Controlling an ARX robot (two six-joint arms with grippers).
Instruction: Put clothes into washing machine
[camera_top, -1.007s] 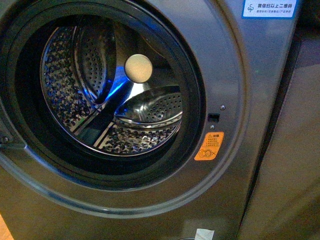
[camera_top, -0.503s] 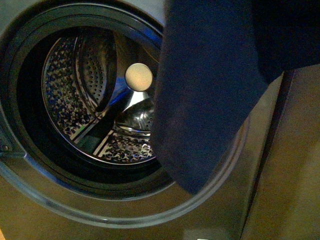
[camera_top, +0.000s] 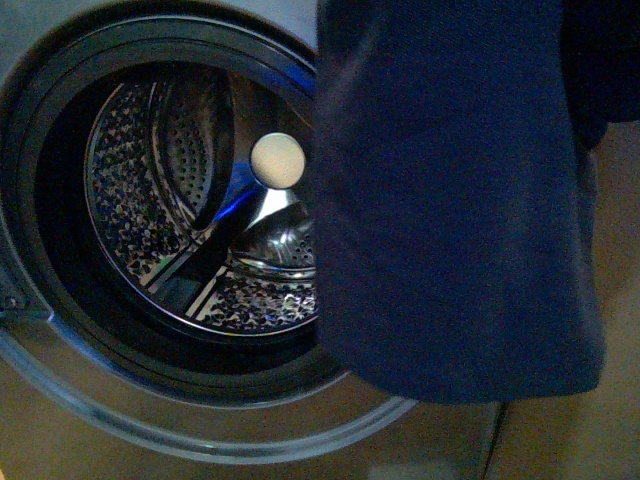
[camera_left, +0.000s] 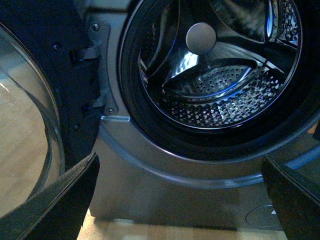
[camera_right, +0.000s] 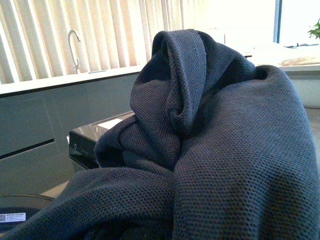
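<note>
The washing machine (camera_top: 60, 400) is dark grey with its round porthole open, and the shiny perforated drum (camera_top: 150, 210) shows inside. The dark navy clothes (camera_top: 450, 200) hang in front of the machine's right half and cover part of the porthole. In the right wrist view the clothes (camera_right: 210, 150) fill most of the picture, bunched in folds, and hide my right gripper, which is shut on them. My left gripper (camera_left: 180, 200) is open and empty, low in front of the washing machine (camera_left: 165, 195), below the drum (camera_left: 220, 95).
The open glass door (camera_left: 30, 120) of the machine stands beside the porthole on its hinge. Pale wooden floor (camera_left: 150, 231) lies under the machine. The right wrist view shows a counter with a tap (camera_right: 75, 45) and blinds behind it.
The clothes have come into the front view from the upper right and moved a little lower, now covering the machine's right side and its orange sticker.
</note>
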